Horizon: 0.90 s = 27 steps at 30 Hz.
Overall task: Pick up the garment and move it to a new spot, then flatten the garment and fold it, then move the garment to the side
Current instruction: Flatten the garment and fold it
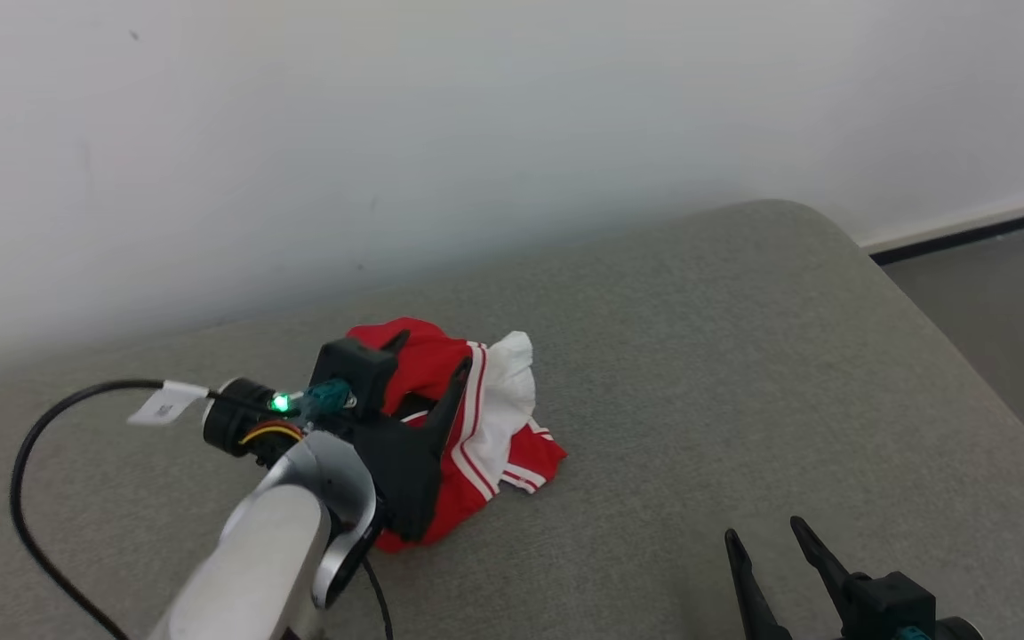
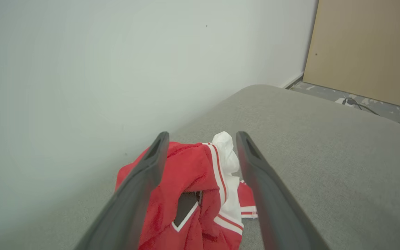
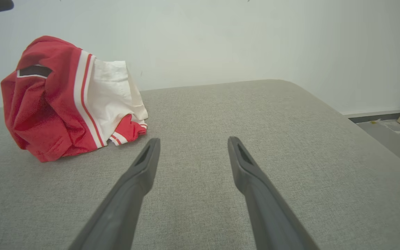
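A broad grey fabric-covered surface point(image 1: 743, 373) with a rounded far right corner sits right against a plain white wall point(image 1: 476, 107). The task's thing, a red garment with white panels and striped trim point(image 1: 499, 418), lies in a crumpled heap near the far edge, left of the middle. It is bunched high and not spread, so the pick-up and move look not yet done.

The pale left arm point(image 1: 272, 551) reaches in from the near left corner, likely because the heap lies on that side. Its left gripper point(image 1: 432, 353) is released. The two long dark fingers are splayed wide and straddle the top of the heap, red cloth showing between them in the left wrist view. The wide spread suits taking a thick bunch of loose fabric in one bite. Whether the tips already press into the cloth I cannot tell.

The right gripper point(image 1: 763, 529) hangs over bare fabric at the near edge, toward the right and well apart from the garment. It is also released and holds nothing. It is probably held back to leave the left arm room until flattening needs both.

A black cable point(image 1: 23, 462) with a white tag point(image 1: 165, 402) loops off the left wrist, where a small green light point(image 1: 280, 404) glows.
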Available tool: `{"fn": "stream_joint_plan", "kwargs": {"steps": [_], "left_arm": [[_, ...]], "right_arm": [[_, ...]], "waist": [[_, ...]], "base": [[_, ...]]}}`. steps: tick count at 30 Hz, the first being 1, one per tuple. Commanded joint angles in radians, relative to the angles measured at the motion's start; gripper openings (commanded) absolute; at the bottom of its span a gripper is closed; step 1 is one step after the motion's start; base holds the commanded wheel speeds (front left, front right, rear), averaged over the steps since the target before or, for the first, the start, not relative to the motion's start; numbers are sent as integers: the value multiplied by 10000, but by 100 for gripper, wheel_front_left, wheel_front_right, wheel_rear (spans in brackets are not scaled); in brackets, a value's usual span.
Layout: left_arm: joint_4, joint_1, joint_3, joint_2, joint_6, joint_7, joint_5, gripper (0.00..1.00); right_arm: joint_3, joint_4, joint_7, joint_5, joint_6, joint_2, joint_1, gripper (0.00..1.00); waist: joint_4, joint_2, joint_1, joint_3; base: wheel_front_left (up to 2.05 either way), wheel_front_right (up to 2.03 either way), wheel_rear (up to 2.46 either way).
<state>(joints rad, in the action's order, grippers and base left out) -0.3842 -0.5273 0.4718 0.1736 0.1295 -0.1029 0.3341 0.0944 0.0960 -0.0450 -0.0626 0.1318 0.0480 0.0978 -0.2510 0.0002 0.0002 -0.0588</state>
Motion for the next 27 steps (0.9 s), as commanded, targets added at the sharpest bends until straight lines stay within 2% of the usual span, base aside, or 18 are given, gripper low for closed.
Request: {"fn": "stream_joint_plan", "kwargs": {"steps": [1, 9, 18, 19, 20, 24, 27], "left_arm": [[-326, -541, 161, 123, 0, -375, -174, 100], [-2178, -2232, 589, 553, -129, -1656, -814, 100], [-3435, -2689, 1084, 530, -31, -2380, -612, 100], [-3531, -2722, 1121, 529, -28, -2324, -617, 49], [-3570, -2747, 1146, 497, -35, -2127, -636, 2], [-3594, -2897, 1052, 200, -139, -1234, -507, 0], [-3377, -3180, 714, -285, -115, -279, -46, 0]], "right_arm": [[77, 53, -119, -114, -21, 0, -199, 100], [344, 441, -546, -503, -21, 0, -649, 100], [405, 797, -830, -669, -21, -5, -988, 100], [431, 832, -875, -698, -21, -5, -1047, 100], [445, 870, -898, -704, -21, -3, -1080, 100], [459, 988, -898, -594, -21, 0, -1129, 100], [422, 1066, -851, -497, -21, -1, -1121, 100]], "waist": [[-1219, -2, -2, 955], [-2064, -2, -2, 1948], [-2101, -2, -2, 2345], [-2071, -2, -2, 2343], [-2019, -2, -2, 2319], [-1756, -2, -2, 2097], [-1497, -2, -2, 1805]], "base": [[0, 0, 0], [0, 0, 0], [0, 0, 0], [0, 0, 0], [0, 0, 0], [0, 0, 0], [0, 0, 0]]}}
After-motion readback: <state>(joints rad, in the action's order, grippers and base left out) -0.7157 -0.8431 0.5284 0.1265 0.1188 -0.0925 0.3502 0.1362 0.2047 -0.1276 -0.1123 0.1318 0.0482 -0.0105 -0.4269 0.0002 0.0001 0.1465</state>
